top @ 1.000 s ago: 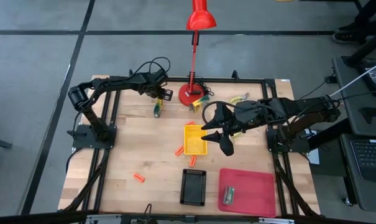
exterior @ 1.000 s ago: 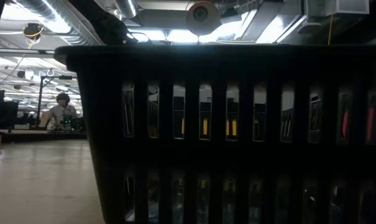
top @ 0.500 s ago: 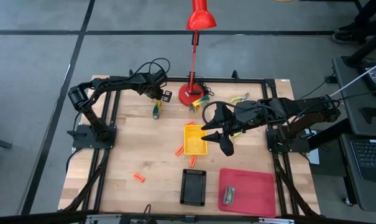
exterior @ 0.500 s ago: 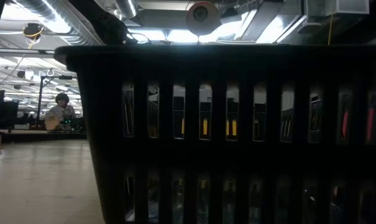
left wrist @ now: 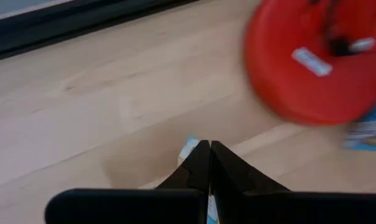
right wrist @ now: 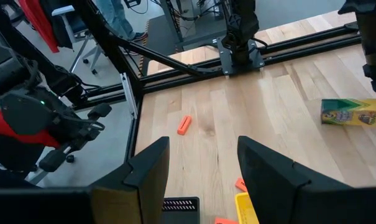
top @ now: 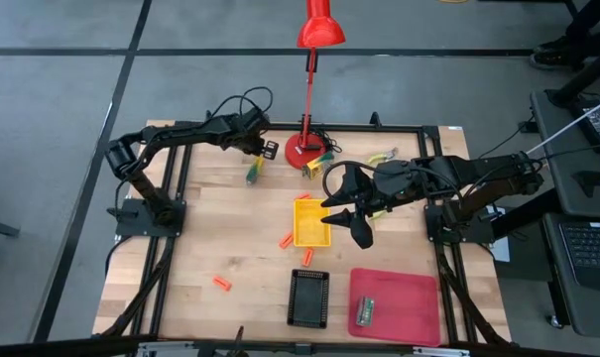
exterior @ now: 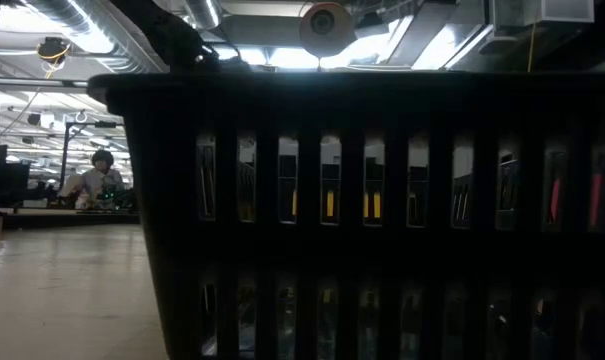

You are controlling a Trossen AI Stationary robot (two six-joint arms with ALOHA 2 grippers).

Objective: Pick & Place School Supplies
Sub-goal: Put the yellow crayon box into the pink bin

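Yellow-green and printed, the little box (top: 252, 172) is held in my left jaws, just being lifted near the back rail, just beside the red lamp base (top: 300, 155). That box is what my left arm (top: 180, 132) has reached out for. My left jaws are pressed together on it. The box sits just on the front side of them, its long axis running roughly from back to front with a slight slant. I judge its back end is between the tips.

My left arm is far nearer to it. My right jaws are part open and empty, hanging over the near corner of the yellow tray (top: 309, 222), well apart from the box.

In my left wrist view only a pale sliver (left wrist: 189, 148) shows past the closed tips, so I cannot tell there how much of the box I am pinching. My right wrist view shows the box (right wrist: 352, 113) with one end cut off behind a dark finger.

The low view is blocked by the black tray (exterior: 382, 200). Loose orange sticks (top: 221, 283) lie well towards the front.
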